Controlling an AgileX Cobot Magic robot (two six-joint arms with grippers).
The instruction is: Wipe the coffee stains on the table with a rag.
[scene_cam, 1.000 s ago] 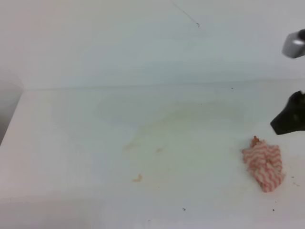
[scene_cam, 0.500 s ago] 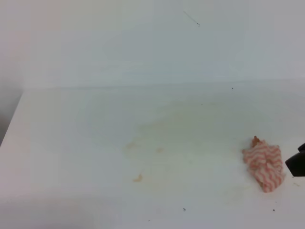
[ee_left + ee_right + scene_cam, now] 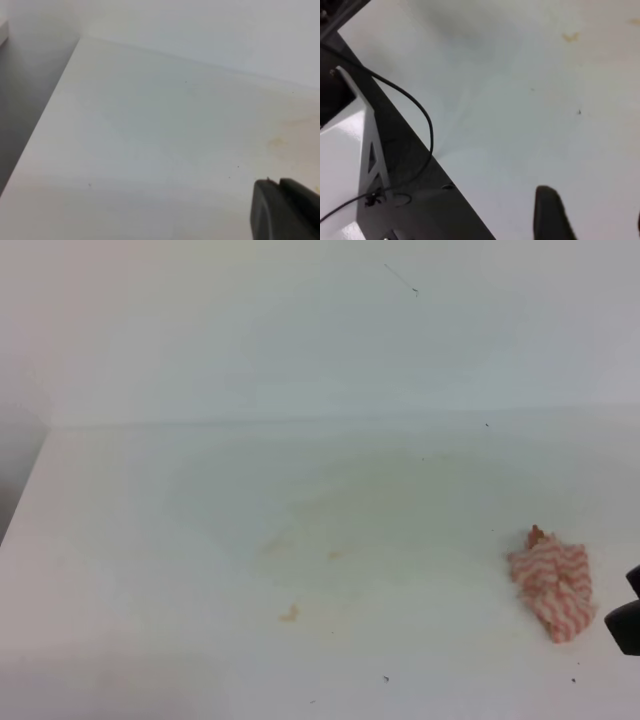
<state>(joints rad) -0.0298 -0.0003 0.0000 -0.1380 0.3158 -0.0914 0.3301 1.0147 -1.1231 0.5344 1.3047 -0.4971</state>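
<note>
Left gripper: only a dark finger block is showing at the lower right corner of the left wrist view, hanging over the table; can't tell whether jaws are open or closed. It isn't appearing in the high view at all. The table's left edge is dropping off into grey shadow, w/ the white wall running along the back.

Mid-table, the coffee stains are lying as faint yellowish smears across the centre, w/ a small amber blot sitting nearer the front edge. Same blot is showing at the top of the right wrist view. Tiny dark specks are dotting the front part of the table.

Further right, the rag is lying bunched on the table, red-pink and white zigzag, well apart from the stains and near the right edge of the high view. Nothing is touching it.

Far right, the right gripper is peeking in as a dark shape at the frame edge, just beside the rag but apart from it. In its wrist view one dark finger is showing at the bottom; jaw state can't be told. Beyond the table's near edge, a black cable is looping over a dark frame.
</note>
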